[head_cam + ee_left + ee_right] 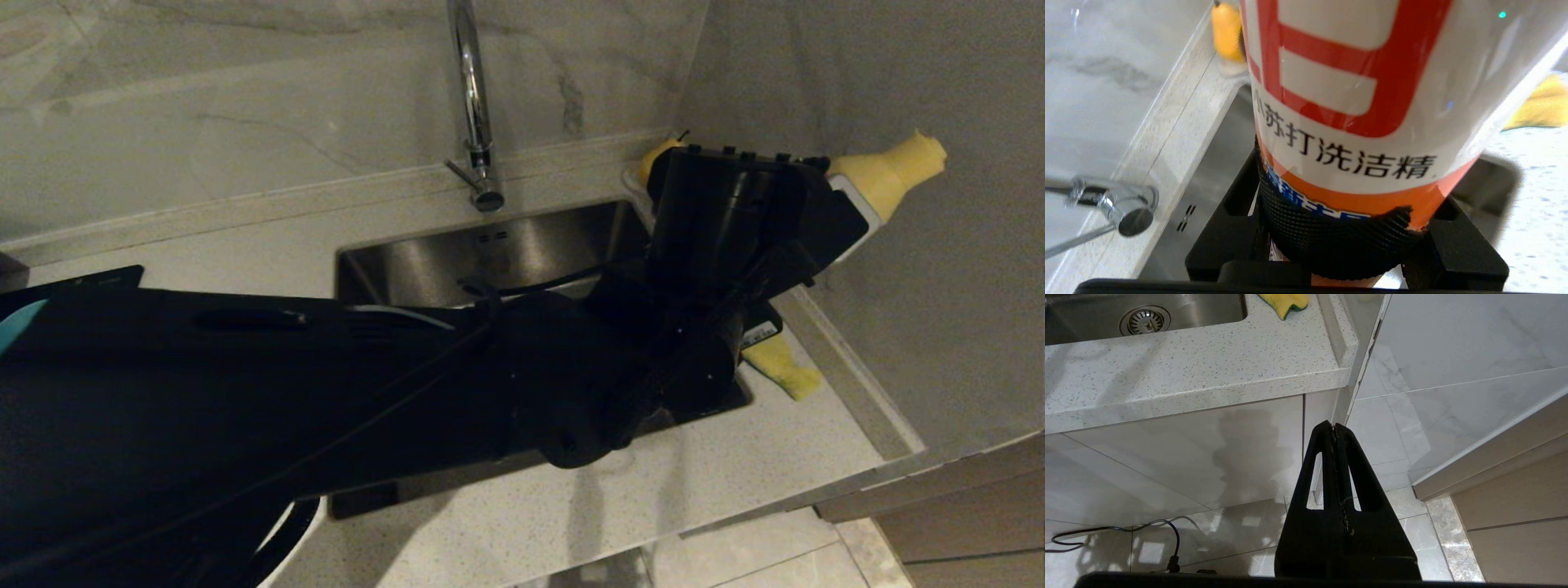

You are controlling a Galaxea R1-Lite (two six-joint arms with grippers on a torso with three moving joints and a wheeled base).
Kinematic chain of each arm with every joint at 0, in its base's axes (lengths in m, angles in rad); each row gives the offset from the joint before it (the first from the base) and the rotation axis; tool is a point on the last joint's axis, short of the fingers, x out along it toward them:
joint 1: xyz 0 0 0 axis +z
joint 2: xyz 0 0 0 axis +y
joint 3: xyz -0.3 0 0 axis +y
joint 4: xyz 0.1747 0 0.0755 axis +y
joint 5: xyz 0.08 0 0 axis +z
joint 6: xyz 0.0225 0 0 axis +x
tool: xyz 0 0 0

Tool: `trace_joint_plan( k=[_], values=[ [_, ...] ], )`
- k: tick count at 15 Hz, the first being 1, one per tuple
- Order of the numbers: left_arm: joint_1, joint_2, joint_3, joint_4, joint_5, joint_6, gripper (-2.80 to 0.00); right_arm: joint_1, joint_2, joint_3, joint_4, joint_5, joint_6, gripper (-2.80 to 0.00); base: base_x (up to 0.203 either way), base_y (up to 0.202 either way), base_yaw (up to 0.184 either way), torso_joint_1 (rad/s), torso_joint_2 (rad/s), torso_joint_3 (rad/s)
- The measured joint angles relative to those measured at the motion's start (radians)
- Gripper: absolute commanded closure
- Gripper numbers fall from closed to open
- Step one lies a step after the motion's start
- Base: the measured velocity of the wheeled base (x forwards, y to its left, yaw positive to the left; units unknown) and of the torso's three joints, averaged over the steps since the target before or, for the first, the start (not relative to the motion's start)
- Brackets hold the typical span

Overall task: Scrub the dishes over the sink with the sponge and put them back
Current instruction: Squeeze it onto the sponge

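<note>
Matte black left arm (245, 367), thin cable, perhaps zip-tied

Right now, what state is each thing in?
Left gripper: closed on the detergent bottle.
Detergent bottle: held at the sink's right rear corner.
Right gripper: shut, empty, parked below the counter's edge.
Sponge: lying squashed on the counter right of the sink, untouched.
Sink: no dishes visible in the part that shows.
Tap: no water seen running.
</note>
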Motion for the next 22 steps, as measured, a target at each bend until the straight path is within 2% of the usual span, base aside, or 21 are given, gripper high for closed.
trace_joint_plan(
  k=[5, 9, 12, 16, 22],
  values=[
    [-0.009, 0.004, 0.041, -0.001, 0.027, 0.001, 0.0, 0.0, 0.0, 0.0, 0.0, 0.0, 0.0, 0.0, 0.0, 0.0, 0.0, 0.0, 0.0, 0.0],
    [-0.018, 0.029, 0.055, -0.032, 0.029, 0.035, 0.0, 0.0, 0.0, 0.0, 0.0, 0.0, 0.0, 0.0, 0.0, 0.0, 0.0, 0.0, 0.0, 0.0],
    [-0.019, 0.052, 0.047, -0.078, 0.038, 0.104, 0.0, 0.0, 0.0, 0.0, 0.0, 0.0, 0.0, 0.0, 0.0, 0.0, 0.0, 0.0, 0.0, 0.0],
    [-0.019, 0.075, 0.053, -0.075, 0.066, 0.131, 0.0, 0.0, 0.0, 0.0, 0.0, 0.0, 0.0, 0.0, 0.0, 0.0, 0.0, 0.0, 0.0, 0.0],
    [-0.016, 0.104, 0.046, -0.079, 0.101, 0.262, 0.0, 0.0, 0.0, 0.0, 0.0, 0.0, 0.0, 0.0, 0.0, 0.0, 0.0, 0.0, 0.0, 0.0]
  ],
)
